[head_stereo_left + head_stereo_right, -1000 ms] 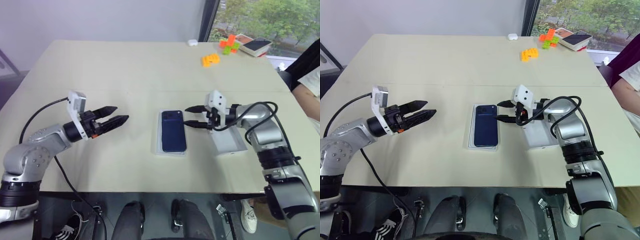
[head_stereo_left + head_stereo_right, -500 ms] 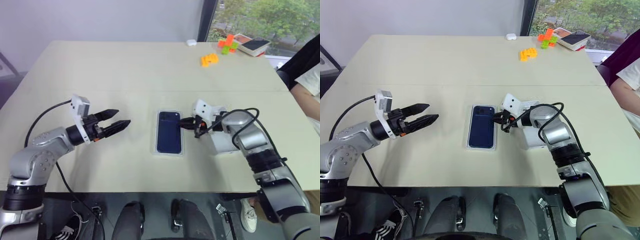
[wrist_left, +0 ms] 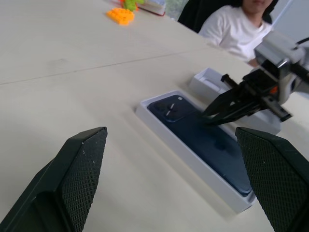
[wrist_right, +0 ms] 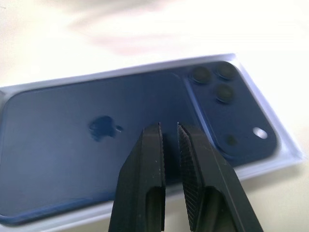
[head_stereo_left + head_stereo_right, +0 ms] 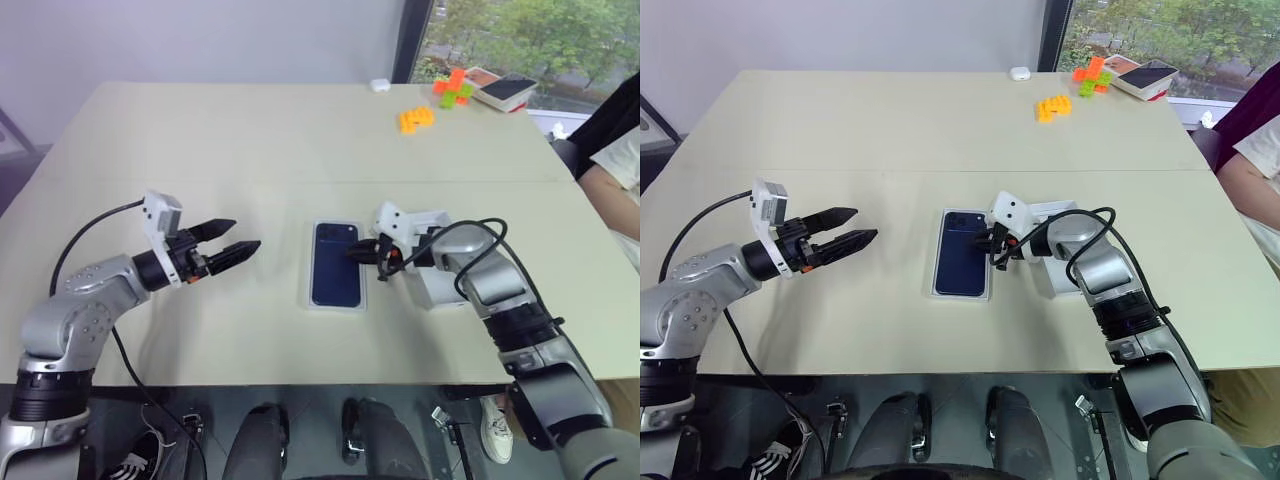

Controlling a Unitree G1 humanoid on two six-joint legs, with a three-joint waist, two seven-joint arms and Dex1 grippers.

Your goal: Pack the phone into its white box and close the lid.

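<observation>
The right pincer [image 5: 359, 252] sits just right of the frame's centre in the left eye view, its two black fingers [image 4: 147, 159] drawn nearly together with only a thin slit between them and nothing held. The tips are over the right edge of the phone [image 5: 336, 264]; whether they touch it cannot be told.

The phone lies face down in the white box [image 5: 311, 300], camera cluster toward the upper part of the frame, the white rim showing all round it. The box rests flat on the counter [image 5: 250, 130] at centre frame.

Just right of the box, partly hidden behind the right arm, lies the lid [image 5: 438, 290], white interior facing up, beside the box and apart from it.

The left pincer [image 5: 232, 247] hovers at left of centre, well apart from the box, its fingers spread wide and empty, pointing toward the phone.

At the upper right of the frame are orange blocks [image 5: 416, 119], a second boxed phone [image 5: 505, 90] and a person's arm [image 5: 610, 185] at the right edge.
</observation>
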